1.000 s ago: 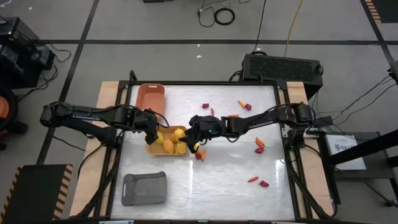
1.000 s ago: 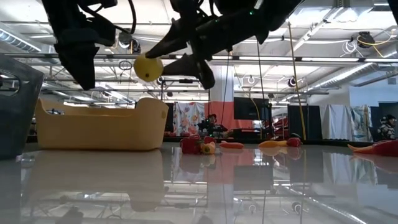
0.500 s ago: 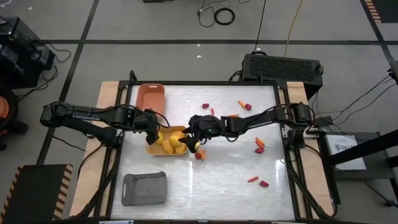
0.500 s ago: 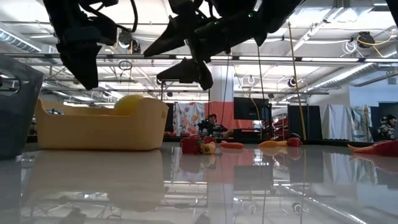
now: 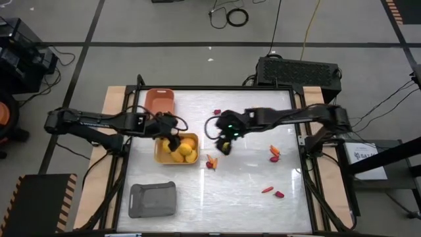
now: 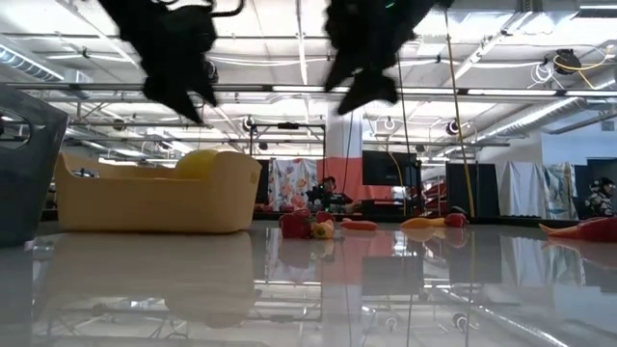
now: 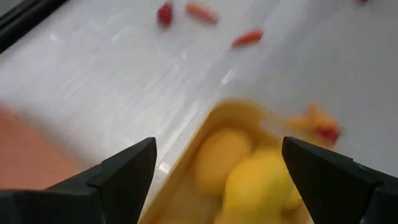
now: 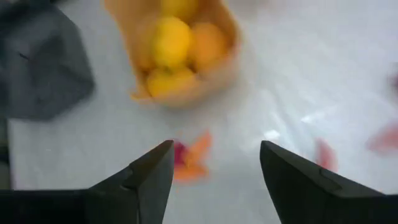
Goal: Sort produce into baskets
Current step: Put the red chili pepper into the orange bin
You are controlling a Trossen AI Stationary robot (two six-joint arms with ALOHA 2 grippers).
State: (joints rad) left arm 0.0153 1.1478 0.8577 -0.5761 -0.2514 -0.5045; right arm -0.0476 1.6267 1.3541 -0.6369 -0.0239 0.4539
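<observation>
The yellow basket [image 5: 175, 149] stands left of the table's middle and holds several yellow-orange fruits [image 5: 185, 151]; they also show in the left wrist view [image 7: 249, 180] and the right wrist view [image 8: 171, 40]. My left gripper [image 5: 174, 138] hangs open and empty over the basket's far part [image 7: 217, 149]. My right gripper [image 5: 223, 146] is open and empty, above the table to the right of the basket [image 8: 216, 146]. A small cluster of red and orange pieces [image 5: 210, 161] lies on the table between the basket and my right gripper.
The salmon basket [image 5: 159, 102] stands at the far left, and the grey basket [image 5: 153, 199] at the near left. Loose red and orange pieces lie at the far middle [image 5: 218, 112], the far right [image 5: 258, 110], the right [image 5: 274, 153] and the near right [image 5: 273, 191].
My right gripper held a yellow fruit over the yellow basket's right end. It opened, and the fruit dropped in among the others. The gripper then drew back toward the table's right edge. My left gripper has shifted a little to the right over the basket.
</observation>
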